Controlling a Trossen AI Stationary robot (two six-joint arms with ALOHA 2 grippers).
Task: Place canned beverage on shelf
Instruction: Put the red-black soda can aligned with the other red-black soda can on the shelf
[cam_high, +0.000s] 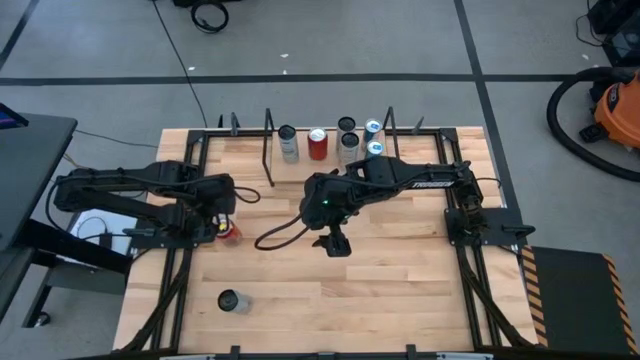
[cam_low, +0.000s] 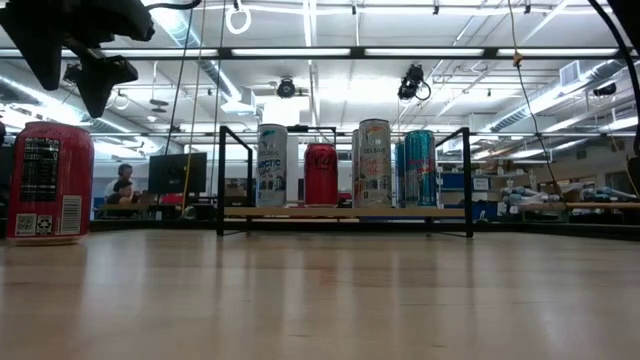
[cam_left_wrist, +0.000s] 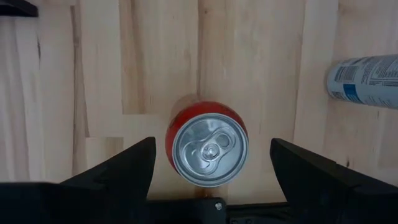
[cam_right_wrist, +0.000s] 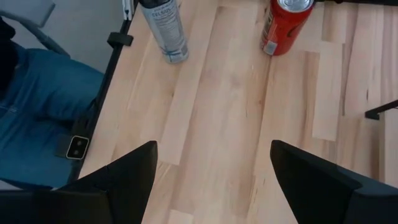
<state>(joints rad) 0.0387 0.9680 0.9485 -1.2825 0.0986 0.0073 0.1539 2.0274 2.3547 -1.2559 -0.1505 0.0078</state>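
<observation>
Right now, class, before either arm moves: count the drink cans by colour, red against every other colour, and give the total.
Red cans: 2 (one on the shelf, one on the tabletop below the open left claw's fingers)
Cans of other colours: 6 (five on the shelf, one on the tabletop)
Total: 8 cans

An orange shop vacuum (cam_high: 612, 108) stood on the grey floor off the table's far corner. A coil of black cable (cam_high: 209, 14) lay on the floor beyond. A person in blue jeans (cam_right_wrist: 37, 118) sat beside the wooden table (cam_high: 400, 290).
</observation>
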